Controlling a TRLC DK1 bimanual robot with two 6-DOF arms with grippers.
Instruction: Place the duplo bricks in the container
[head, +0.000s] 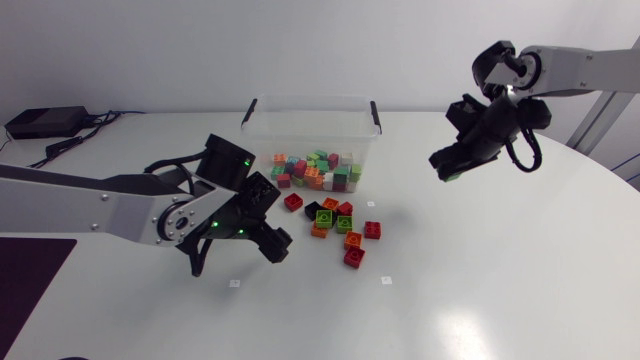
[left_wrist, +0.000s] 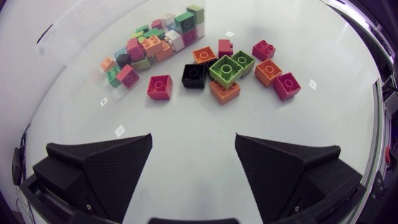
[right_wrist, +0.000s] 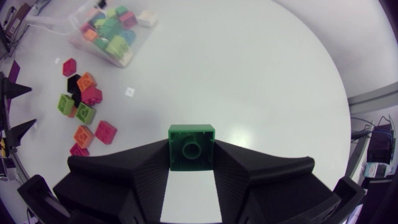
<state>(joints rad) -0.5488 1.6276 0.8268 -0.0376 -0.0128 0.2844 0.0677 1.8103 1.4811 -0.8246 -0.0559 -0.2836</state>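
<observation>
- The clear plastic container (head: 310, 99) stands at the far middle of the white bench (head: 500, 280). It has a black latch at each end.
- A heap of mixed duplo bricks (head: 315, 170) already lies inside it, in green, orange, pink and red.
- A cluster of loose bricks (head: 335, 225) lies on the bench just in front of the container.
- In that cluster, a red brick (left_wrist: 159, 86) sits at the left edge with a black brick (left_wrist: 193, 75) just beside it.
- Next come two green bricks (left_wrist: 231, 67) touching each other, with an orange brick (left_wrist: 224, 91) against them.
- Further right are another orange brick (left_wrist: 268, 71) and a magenta brick (left_wrist: 286, 86), close together.
- The left arm (head: 100, 205) comes in low over the bench from the left side.
- The left jaws are spread wide and hold nothing. Their broad black fingers (left_wrist: 99, 168) hover over bare bench just short of the loose cluster.
- The red brick is the nearest one ahead of them.
- The right arm (head: 580, 65) comes in from the right side, raised above the bench.
- The right jaws hang to the right of the container, apart from it.
- The right jaws pinch a green brick (right_wrist: 191, 147) from both sides, its hollow underside turned toward the wrist camera.
- Small white square markers (head: 387, 281) dot the bench around the cluster.
</observation>
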